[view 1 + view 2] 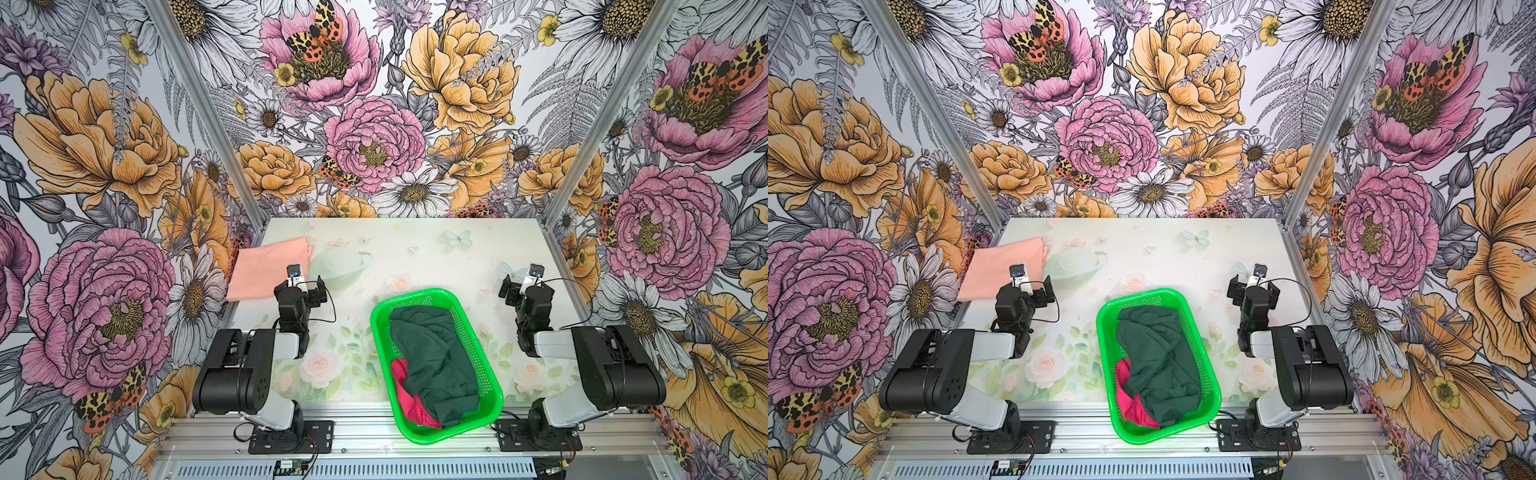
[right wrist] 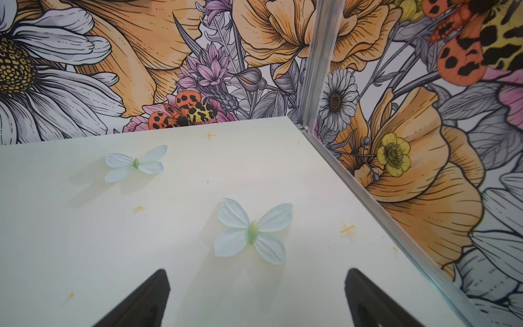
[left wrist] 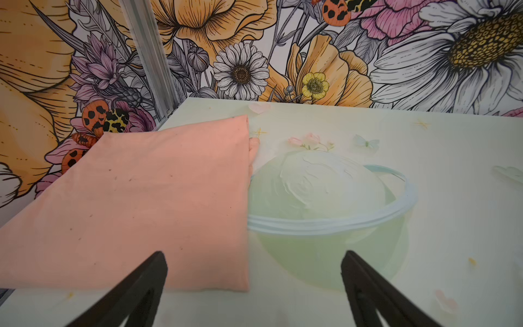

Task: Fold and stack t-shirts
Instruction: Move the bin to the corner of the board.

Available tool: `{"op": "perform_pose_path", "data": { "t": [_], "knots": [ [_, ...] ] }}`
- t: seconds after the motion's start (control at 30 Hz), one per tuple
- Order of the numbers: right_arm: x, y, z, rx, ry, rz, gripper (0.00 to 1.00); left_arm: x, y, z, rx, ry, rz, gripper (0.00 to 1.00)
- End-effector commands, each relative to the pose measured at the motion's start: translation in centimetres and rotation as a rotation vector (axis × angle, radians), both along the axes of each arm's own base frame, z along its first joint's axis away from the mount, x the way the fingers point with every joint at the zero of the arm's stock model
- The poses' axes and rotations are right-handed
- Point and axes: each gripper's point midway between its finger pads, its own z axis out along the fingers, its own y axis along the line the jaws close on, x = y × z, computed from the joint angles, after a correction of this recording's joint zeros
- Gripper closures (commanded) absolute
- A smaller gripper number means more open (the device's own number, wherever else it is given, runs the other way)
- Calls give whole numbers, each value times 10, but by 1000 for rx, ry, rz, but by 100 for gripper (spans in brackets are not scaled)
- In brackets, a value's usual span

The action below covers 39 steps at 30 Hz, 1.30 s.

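since the folded peach t-shirt lies just ahead of it, seemingly as stack base, the left gripper, like the right gripper, gapes empty, ready for the dark green t-shirt in the green basket.

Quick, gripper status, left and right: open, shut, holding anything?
The left gripper is open, holding nothing.
The right gripper is open, holding nothing.
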Motion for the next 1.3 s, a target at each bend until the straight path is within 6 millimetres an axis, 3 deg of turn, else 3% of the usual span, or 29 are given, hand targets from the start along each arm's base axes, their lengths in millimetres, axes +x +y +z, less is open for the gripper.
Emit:
{"op": "perform_pose_path", "data": {
  "t": [0.0,0.17,0.43,0.5,0.57,0.63,0.7,0.8,0.87,0.93,1.13,1.2,1.27],
  "knots": [
    [0,0,2,-15,-2,1,1,5,0,7,-20,-18,-12,1],
    [10,24,0,-12,29,172,1,5,0,7,-19,-19,-11,1],
    [10,24,-1,8,33,194,1,7,-2,7,-44,-14,-50,1],
    [8,45,6,-41,36,279,1,11,-14,13,-32,-10,-119,1],
    [-3,38,23,-50,15,209,1,11,-21,23,1,25,-121,1],
    [-14,44,38,18,162,220,1,9,-30,39,25,68,-138,1],
    [-21,40,72,102,232,152,1,6,-40,66,41,42,-136,1],
    [-34,98,113,261,271,387,1,0,-73,114,17,-67,-205,1],
    [-51,139,126,326,290,506,1,-4,-92,133,16,-77,-226,9],
    [-68,161,122,315,323,536,1,-7,-103,142,31,-49,-222,13],
    [-111,210,70,555,595,661,1,-28,-118,142,70,-7,-201,21],
    [-118,217,59,595,642,672,4,-33,-114,146,76,-20,-182,23],
    [-117,200,45,525,659,580,1,-35,-109,151,74,-34,-162,24]
  ]
}}
